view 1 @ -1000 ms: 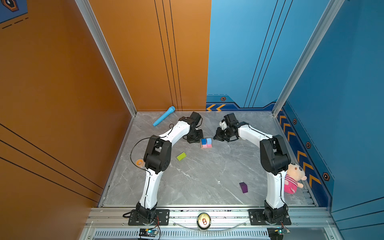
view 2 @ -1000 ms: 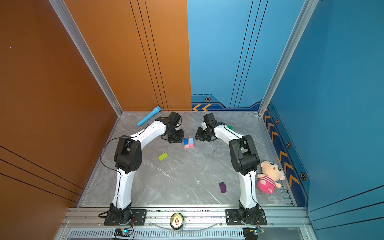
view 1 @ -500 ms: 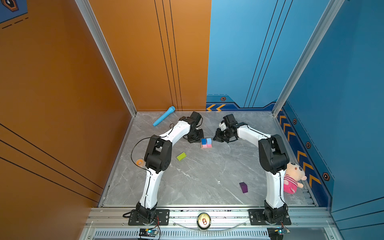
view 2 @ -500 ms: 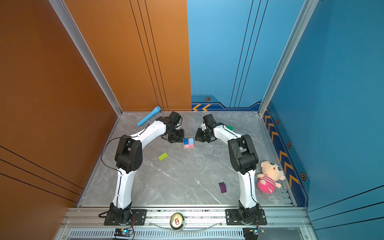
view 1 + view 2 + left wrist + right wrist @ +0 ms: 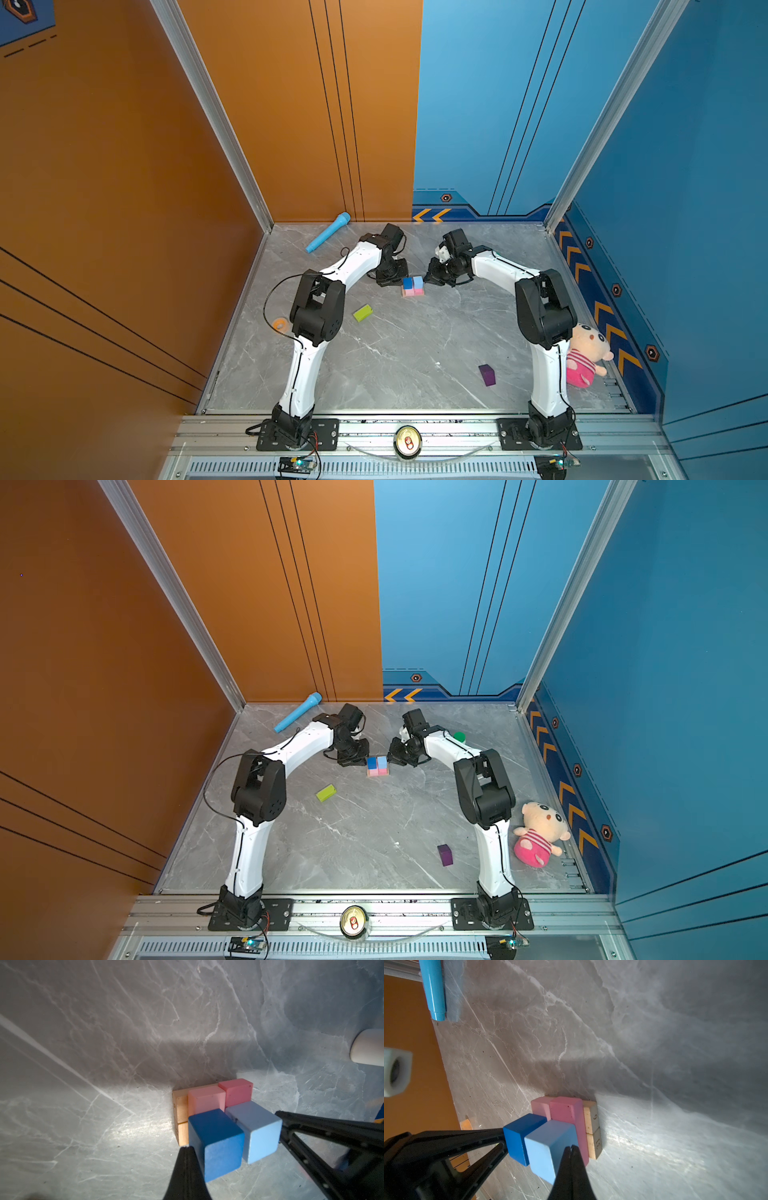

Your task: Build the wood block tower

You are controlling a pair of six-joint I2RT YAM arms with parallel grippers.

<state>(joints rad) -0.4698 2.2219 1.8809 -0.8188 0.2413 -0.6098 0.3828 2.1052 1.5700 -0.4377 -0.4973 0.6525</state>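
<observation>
Far middle of the grey marbled tabletop [image 5: 415, 345]: the tower [image 5: 413, 286] is standing three layers high between the two grippers
Writing: printed numerals are showing on the ends of the two tan bars [image 5: 591, 1126] in the right wrist view; one is reading as a 6 or a 9, and I cannot tell which; its neighbour is looking like 13
Base layer: the tan bars are lying side by side, touching
Middle layer: two pink bars [image 5: 207, 1099] are lying crosswise on them; one is looking paler than the other
Top layer: a dark-blue cube [image 5: 216, 1136] and a light-blue cube [image 5: 255, 1126] are sitting side by side, touching, over one end of the pink bars
Left gripper [image 5: 186, 1148]: its jaws are pressing together, gripping nothing; the tip is resting against the dark-blue cube's outer side
Right gripper [image 5: 572, 1147]: its jaws are likewise pinching together on nothing; the tip is touching the light-blue cube's outer side
Loose blocks: a lime-green bar [image 5: 363, 313] is lying flat near the tower on the left arm's side; a dark-purple peaked block [image 5: 487, 375] is lying well apart, toward the near edge
Bystanders: a light-blue toy microphone [image 5: 328, 237] is lying by the far wall; a plush doll [image 5: 586, 353] is sitting beside the right arm
</observation>
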